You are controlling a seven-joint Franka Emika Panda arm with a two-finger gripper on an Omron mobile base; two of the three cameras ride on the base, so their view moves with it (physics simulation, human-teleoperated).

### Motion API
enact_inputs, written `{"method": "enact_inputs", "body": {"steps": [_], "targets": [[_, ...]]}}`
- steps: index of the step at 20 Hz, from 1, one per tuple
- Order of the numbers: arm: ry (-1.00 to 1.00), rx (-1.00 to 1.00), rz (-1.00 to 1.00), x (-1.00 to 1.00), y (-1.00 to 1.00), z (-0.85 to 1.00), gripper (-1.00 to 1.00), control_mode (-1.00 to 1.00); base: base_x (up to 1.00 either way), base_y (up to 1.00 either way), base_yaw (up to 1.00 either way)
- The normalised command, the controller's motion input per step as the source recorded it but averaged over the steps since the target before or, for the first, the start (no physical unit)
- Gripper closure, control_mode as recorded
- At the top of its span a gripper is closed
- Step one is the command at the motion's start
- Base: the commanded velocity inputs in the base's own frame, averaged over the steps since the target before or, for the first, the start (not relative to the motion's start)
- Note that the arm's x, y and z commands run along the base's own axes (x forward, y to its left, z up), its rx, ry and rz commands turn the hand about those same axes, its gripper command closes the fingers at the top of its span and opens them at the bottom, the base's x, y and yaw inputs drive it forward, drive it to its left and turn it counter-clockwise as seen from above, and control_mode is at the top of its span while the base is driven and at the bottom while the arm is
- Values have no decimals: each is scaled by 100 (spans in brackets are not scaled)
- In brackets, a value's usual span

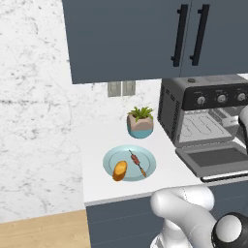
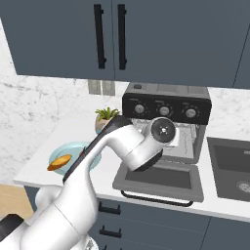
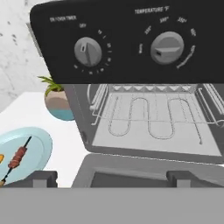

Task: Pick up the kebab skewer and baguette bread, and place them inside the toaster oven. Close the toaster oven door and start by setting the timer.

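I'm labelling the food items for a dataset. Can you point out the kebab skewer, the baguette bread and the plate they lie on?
Thin dark kebab skewer with reddish-brown meat chunks (image 1: 137, 163): left base view, on the meat chunks mid-stick.
Stubby golden-orange baguette bread (image 1: 119, 170): left base view, middle of its crust.
Round light-blue plate (image 1: 149, 162): left base view, bare right part.

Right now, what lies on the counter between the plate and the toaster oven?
In the left base view, only bare white counter separates the plate from the toaster oven; the potted plant stands further back.
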Motion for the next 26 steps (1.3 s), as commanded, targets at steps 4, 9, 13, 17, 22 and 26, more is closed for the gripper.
{"method": "enact_inputs", "body": {"steps": [4, 9, 13, 17, 22, 26], "targets": [[-13, 0, 0, 0, -50, -21, -100, -100, 0, 0, 0], [0, 0, -7, 10, -13, -2, -100, -100, 0, 0, 0], [0, 0, -3, 18, -50, -21, -100, -100, 0, 0, 0], [-3, -3, 0, 54, -20, -18, -100, -100, 0, 0, 0], [-2, -2, -1, 75, -1, -15, -100, -100, 0, 0, 0], [0, 0, 0, 67, 0, -18, -100, -100, 0, 0, 0]]}}
